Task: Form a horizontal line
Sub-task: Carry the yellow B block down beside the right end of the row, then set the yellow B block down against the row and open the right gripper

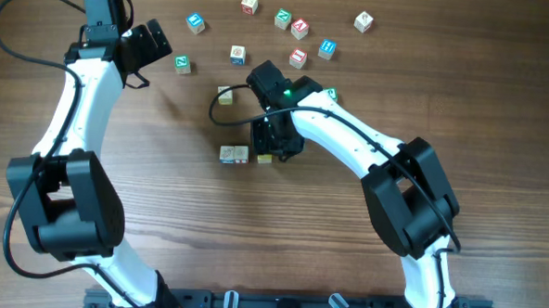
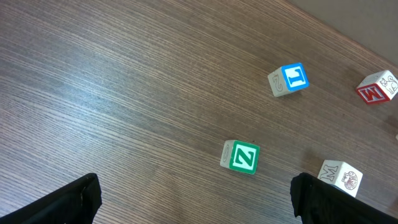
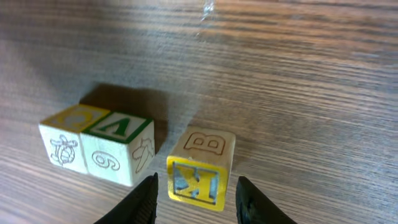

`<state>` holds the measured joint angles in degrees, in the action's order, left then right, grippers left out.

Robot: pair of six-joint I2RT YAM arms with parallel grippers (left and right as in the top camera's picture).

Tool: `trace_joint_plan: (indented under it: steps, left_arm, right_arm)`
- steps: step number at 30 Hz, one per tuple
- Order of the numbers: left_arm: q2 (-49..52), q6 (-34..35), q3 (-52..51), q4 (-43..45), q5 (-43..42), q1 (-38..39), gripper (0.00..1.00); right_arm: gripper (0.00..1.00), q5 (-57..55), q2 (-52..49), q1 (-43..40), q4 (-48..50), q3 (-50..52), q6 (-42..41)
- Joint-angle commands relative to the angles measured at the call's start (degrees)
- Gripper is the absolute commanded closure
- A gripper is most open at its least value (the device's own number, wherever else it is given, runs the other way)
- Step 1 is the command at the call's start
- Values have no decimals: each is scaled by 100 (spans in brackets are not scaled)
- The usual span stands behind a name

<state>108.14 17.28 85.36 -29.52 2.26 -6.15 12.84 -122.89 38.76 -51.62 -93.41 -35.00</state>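
The line is a row of two touching whitish cubes (image 1: 234, 154), one with a yellow back side and one with a green V back side. A third cube with a yellow K face (image 3: 199, 169) sits just right of them, a small gap apart and slightly turned; in the overhead view it (image 1: 264, 157) shows partly under the gripper. My right gripper (image 3: 196, 196) is open with a finger on each side of this cube, not touching it, and shows from above (image 1: 273, 143). My left gripper (image 1: 154, 47) is open and empty at the far left (image 2: 196, 199).
A yellowish cube (image 1: 225, 95) lies behind the row. Several loose cubes are scattered at the back, among them a green Z cube (image 2: 240, 157), a blue cube (image 2: 290, 79), a red M cube (image 2: 377, 88) and a whitish M cube (image 2: 341, 176).
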Motion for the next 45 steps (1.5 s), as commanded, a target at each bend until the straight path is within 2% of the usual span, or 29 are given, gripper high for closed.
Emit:
trace_joint_plan:
  steps: [1,5,7,8,12,15,16,17,18,21,23,25,31,38,45]
  left_arm:
    - [-11,-28,15,15,-9,9,0]
    - [-11,-28,15,15,-9,9,0]
    - [-11,-31,15,17,-9,9,0]
    - [-11,-31,15,15,-9,9,0]
    - [-11,-28,15,15,-9,9,0]
    - [-11,-28,15,15,-9,9,0]
    - [-11,-28,15,15,-9,9,0]
    - [-11,-28,15,15,-9,9,0]
    - [-11,-28,15,15,-7,9,0]
    - [-11,-28,15,15,-9,9,0]
    - [-11,-28,15,15,-9,9,0]
    - [-11,-28,15,15,-9,9,0]
    - [-11,-28,15,15,-9,9,0]
    - [-11,-28,15,15,-9,9,0]
    - [-11,-31,15,15,-9,9,0]
  right_arm:
    - [54,-411,-44,7,116,17,-273]
    - [33,-1189,-44,-50,280,17,-721]
    - [15,-1329,-44,-140,389,17,-719]
    - [0,-1329,-44,-223,409,17,-737]
    - [0,-1189,-44,-485,400,17,-691]
    - [0,-955,-44,-487,374,17,50]
    - [2,-984,-44,-487,284,17,90]
    - [13,-984,-44,-501,249,17,87]
    - [30,-981,-44,-527,258,17,9]
    - [70,-1023,-44,-553,271,17,-297]
    - [81,-859,-44,-553,181,17,-267]
    - [96,-682,-44,-551,7,17,-232]
    - [96,-632,-44,-385,-192,17,-299]
    - [96,-636,-44,92,-22,17,-892]
    - [96,-857,-44,92,-175,17,-892]
